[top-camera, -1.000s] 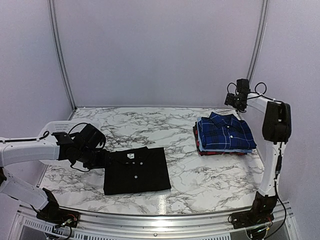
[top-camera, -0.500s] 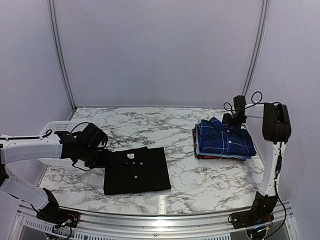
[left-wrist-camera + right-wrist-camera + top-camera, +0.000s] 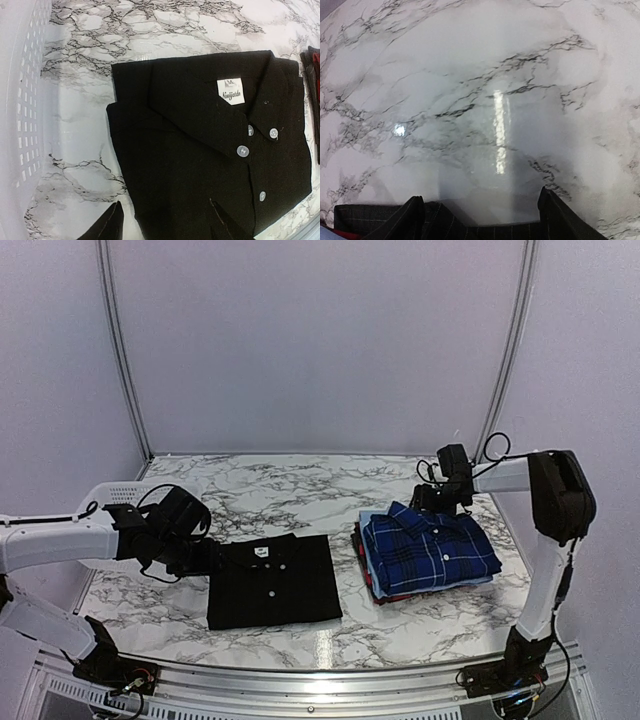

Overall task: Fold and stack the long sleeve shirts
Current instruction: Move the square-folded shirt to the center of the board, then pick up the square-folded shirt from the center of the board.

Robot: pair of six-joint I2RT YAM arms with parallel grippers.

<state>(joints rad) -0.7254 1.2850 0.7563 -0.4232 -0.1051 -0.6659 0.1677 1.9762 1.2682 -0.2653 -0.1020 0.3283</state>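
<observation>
Top view: black shirt point(image 3: 272, 580) folded, front-center on table; blue plaid shirt point(image 3: 430, 550) tops stack point(image 3: 368, 565) at right. Left wrist shows label point(image 3: 230, 91), basket point(image 3: 25, 100); left gripper point(image 3: 165, 225) jaws spread. Right gripper point(image 3: 480, 217) jaws spread over stack edge.

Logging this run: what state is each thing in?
black shirt, folded, flat on the table.
shirt stack, folded, blue plaid shirt on top.
basket, at the table's left edge, inside not visible.
left gripper, open at the black shirt's edge.
right gripper, open at the stack's far edge.

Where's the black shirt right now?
In the top view, the black shirt lies folded left of centre, beside the left gripper, with the shirt stack to its right.
</observation>
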